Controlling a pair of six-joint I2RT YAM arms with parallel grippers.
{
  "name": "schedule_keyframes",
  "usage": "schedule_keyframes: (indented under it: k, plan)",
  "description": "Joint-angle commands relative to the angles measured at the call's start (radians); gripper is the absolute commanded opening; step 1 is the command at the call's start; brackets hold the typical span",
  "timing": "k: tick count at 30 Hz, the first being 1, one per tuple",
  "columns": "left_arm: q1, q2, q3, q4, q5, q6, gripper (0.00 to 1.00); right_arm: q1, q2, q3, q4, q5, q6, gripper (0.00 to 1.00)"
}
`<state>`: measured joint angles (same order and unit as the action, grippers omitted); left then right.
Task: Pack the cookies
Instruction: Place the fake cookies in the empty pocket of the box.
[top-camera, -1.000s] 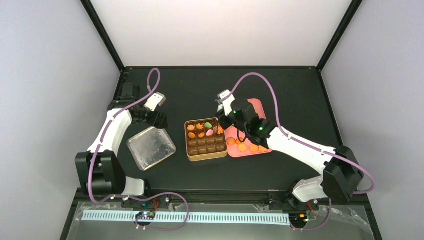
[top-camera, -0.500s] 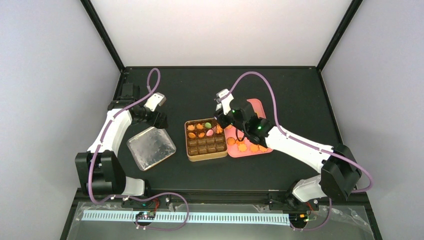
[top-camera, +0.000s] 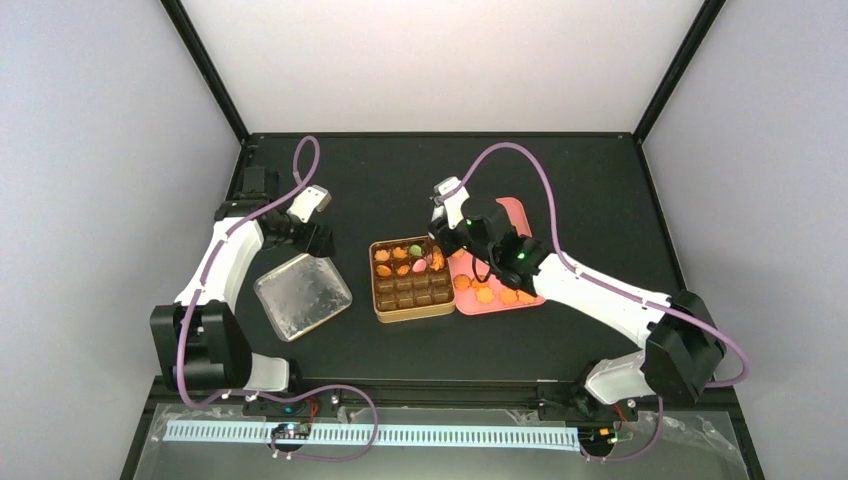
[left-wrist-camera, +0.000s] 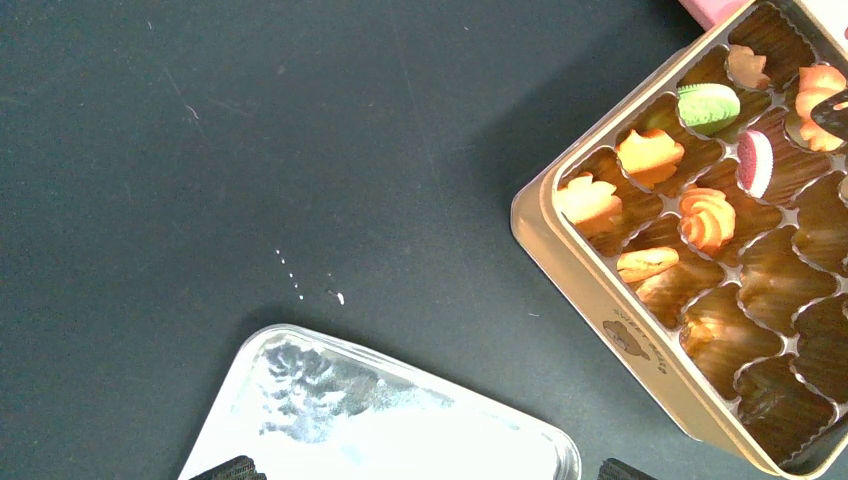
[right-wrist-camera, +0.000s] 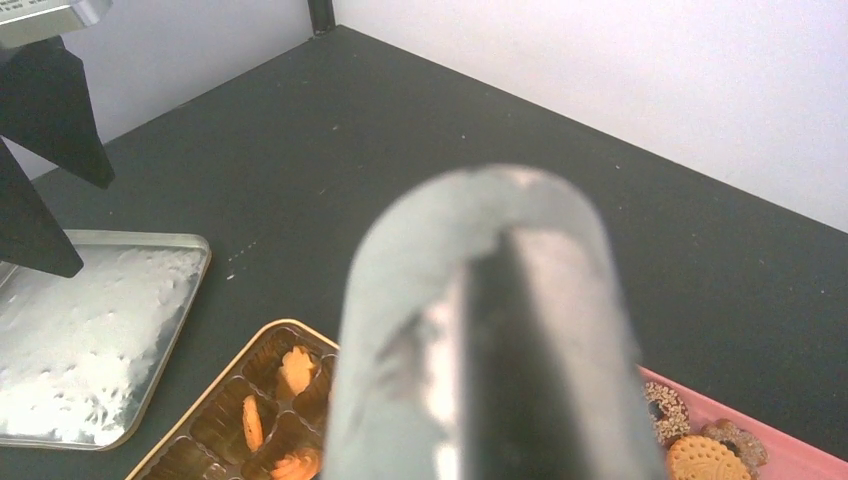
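Right arm (top-camera: 590, 290) nudged toward the tin (top-camera: 415, 316), tongs (right-wrist-camera: 490, 330) above cookies (top-camera: 383, 270)

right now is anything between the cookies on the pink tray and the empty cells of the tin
Nothing visible. The cookies lie on the tray beside the tin; its lid lies apart on the left, cells uncovered.

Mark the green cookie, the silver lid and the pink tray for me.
green cookie (left-wrist-camera: 708, 106), left wrist view, centre of its top.
silver lid (top-camera: 302, 295), top external view, middle of its surface.
pink tray (top-camera: 510, 208), top external view, bare far corner.
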<state>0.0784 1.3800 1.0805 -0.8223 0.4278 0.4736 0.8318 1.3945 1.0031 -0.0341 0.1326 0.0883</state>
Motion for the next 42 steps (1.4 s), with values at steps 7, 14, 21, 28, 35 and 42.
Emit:
schedule_keyframes:
  k: [7,14,21,28,35,42]
  plan:
    - [0.008,-0.021,0.044,-0.002,0.02,0.005,0.89,0.008,-0.014,0.041,0.036,0.018,0.007,0.36]
    - [0.011,-0.024,0.051,-0.005,0.017,0.01,0.89,0.021,0.037,0.073,0.031,0.006,-0.009,0.35]
    - [0.015,-0.018,0.059,-0.008,0.02,0.01,0.89,0.058,0.065,0.085,-0.003,0.061,-0.056,0.35]
    - [0.017,-0.016,0.065,-0.008,0.026,0.008,0.89,0.065,0.043,0.068,-0.021,0.129,-0.079,0.34]
    - [0.016,-0.016,0.063,-0.007,0.027,0.007,0.89,0.065,-0.007,0.039,-0.025,0.183,-0.09,0.33]
    - [0.017,-0.018,0.06,-0.009,0.029,0.008,0.89,0.064,-0.033,0.022,-0.029,0.192,-0.084,0.32]
